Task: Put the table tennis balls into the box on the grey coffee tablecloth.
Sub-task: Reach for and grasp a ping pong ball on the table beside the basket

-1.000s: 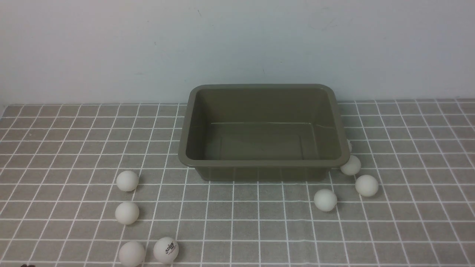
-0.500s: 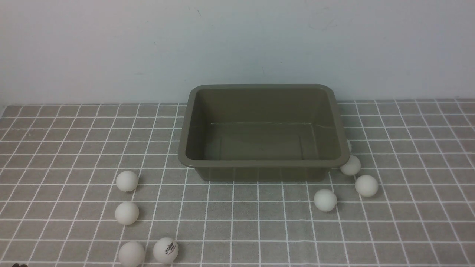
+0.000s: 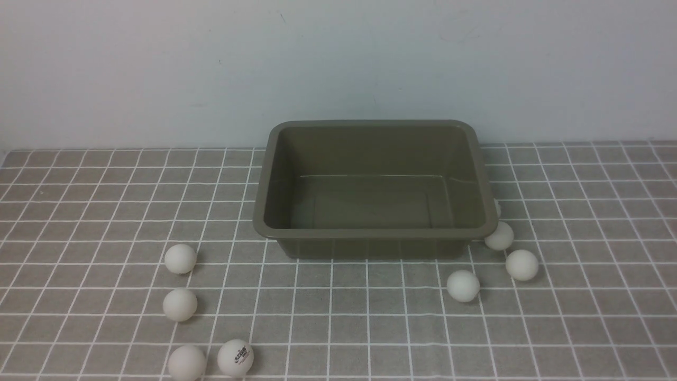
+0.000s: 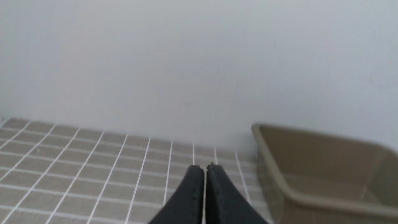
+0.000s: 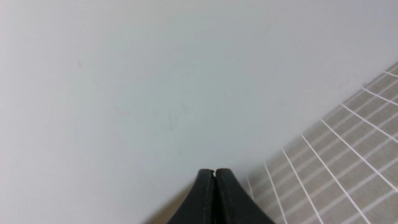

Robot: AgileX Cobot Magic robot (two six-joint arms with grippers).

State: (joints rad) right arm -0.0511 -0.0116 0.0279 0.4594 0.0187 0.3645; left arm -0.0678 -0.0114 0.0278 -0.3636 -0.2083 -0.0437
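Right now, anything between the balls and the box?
Nothing visible. The box is open and empty. Four balls lie on the cloth to its front left, the rest to its front right. One ball sits at the right front corner, partly under the rim.

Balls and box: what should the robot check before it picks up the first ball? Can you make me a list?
1. Box open and empty: ok.
2. Balls lying free on the cloth: ok for seven; there may be an eighth behind the box's right rim, cannot tell.
3. Left gripper open to grab: not ok, its jaws are shut.
4. Right gripper open to grab: not ok, shut too.
5. A gripper over a ball: not ok, neither wrist view shows a ball.
6. Room around the corner ball: cannot tell, it sits close under the box's rim.
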